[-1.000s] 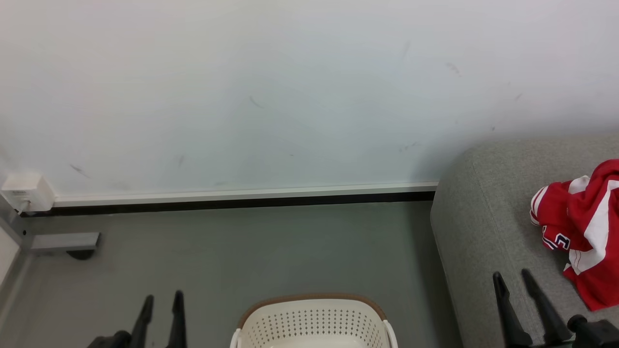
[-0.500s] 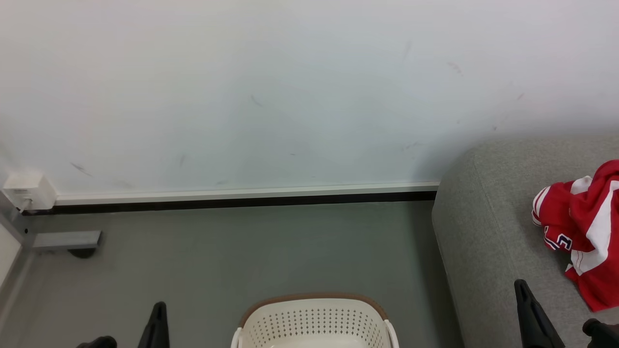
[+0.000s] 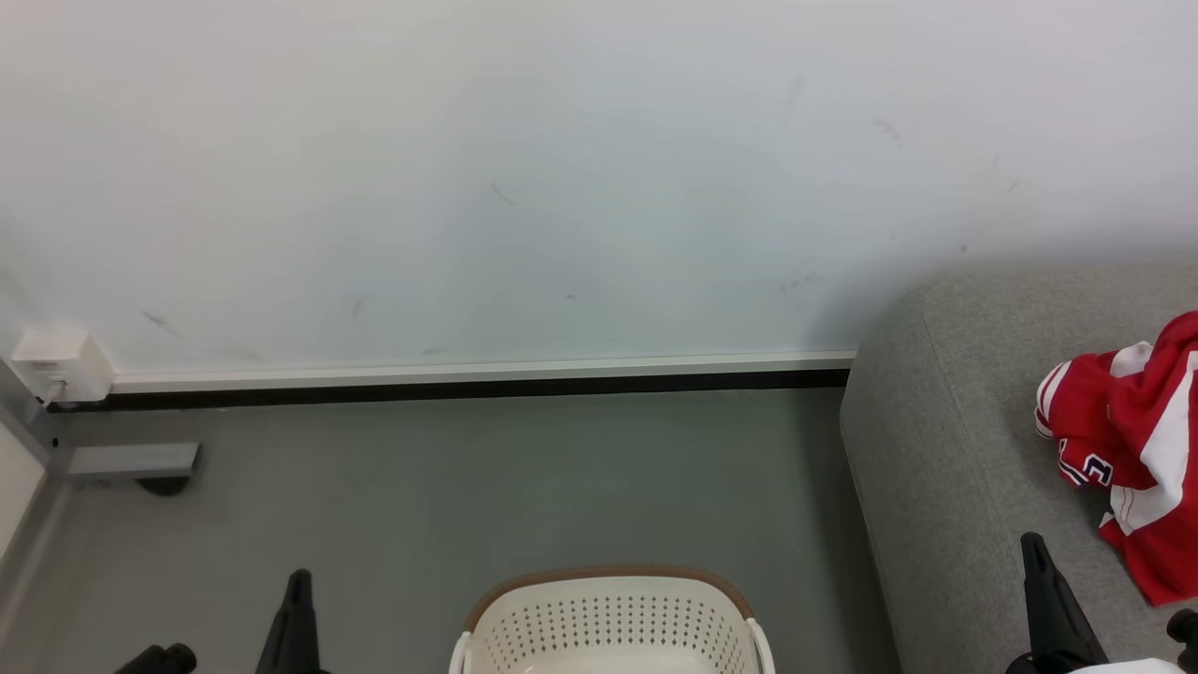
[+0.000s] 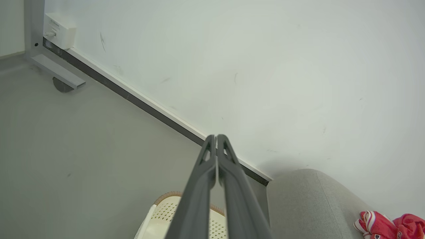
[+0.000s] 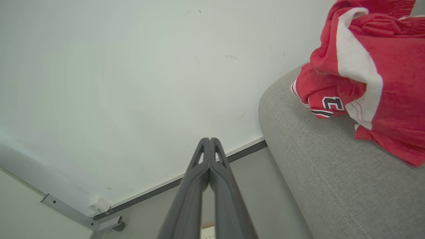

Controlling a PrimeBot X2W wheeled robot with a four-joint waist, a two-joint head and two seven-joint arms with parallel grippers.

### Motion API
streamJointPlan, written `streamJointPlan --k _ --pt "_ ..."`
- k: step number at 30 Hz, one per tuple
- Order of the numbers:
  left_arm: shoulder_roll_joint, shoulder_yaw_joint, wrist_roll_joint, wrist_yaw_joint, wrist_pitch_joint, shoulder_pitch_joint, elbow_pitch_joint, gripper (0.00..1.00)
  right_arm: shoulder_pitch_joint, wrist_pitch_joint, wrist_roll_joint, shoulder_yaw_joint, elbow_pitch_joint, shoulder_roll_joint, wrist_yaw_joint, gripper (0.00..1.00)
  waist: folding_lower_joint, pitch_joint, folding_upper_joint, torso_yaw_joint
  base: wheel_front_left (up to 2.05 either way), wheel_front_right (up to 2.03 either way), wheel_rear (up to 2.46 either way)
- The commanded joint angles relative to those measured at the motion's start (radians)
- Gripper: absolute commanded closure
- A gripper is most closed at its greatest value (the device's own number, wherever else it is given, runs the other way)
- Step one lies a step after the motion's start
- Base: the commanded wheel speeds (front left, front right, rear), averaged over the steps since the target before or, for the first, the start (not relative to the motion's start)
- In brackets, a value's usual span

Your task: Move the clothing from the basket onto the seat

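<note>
Red clothing [image 3: 1128, 440] near seat's [image 3: 936, 459] rounded edge; basket [image 3: 608, 620] apart on floor [image 3: 468, 487]

text: one dark, white-outlined block character [image 5: 333, 103], looks like "c" | on: red clothing [image 5: 382, 109] | rest: lost in folds

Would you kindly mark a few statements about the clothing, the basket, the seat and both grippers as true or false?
1. The red clothing lies on the grey seat. True.
2. The left gripper is open. False: its fingers are pressed together, shut on nothing.
3. The right gripper holds the clothing. False: it is shut on nothing and apart from the clothing.
4. The basket stands on the floor, to the left of the seat in the head view. True.
</note>
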Motion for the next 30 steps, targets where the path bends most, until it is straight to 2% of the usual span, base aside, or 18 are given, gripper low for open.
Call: streamJointPlan --k 1,30 --pt "0.005 0.006 -0.043 -0.002 0.009 -0.029 -0.019 1.00 -0.034 0.009 0.042 -0.012 -0.009 -0.002 -0.001 1.00 0.0000 0.000 -0.0001 0.001 0.00 0.00 0.00" --pt "0.007 0.030 -0.409 -0.009 0.106 -0.060 -0.051 1.00 -0.067 0.094 0.377 -0.063 0.002 0.012 -0.001 1.00 0.0000 0.006 -0.0001 0.014 0.00 0.00 0.00"
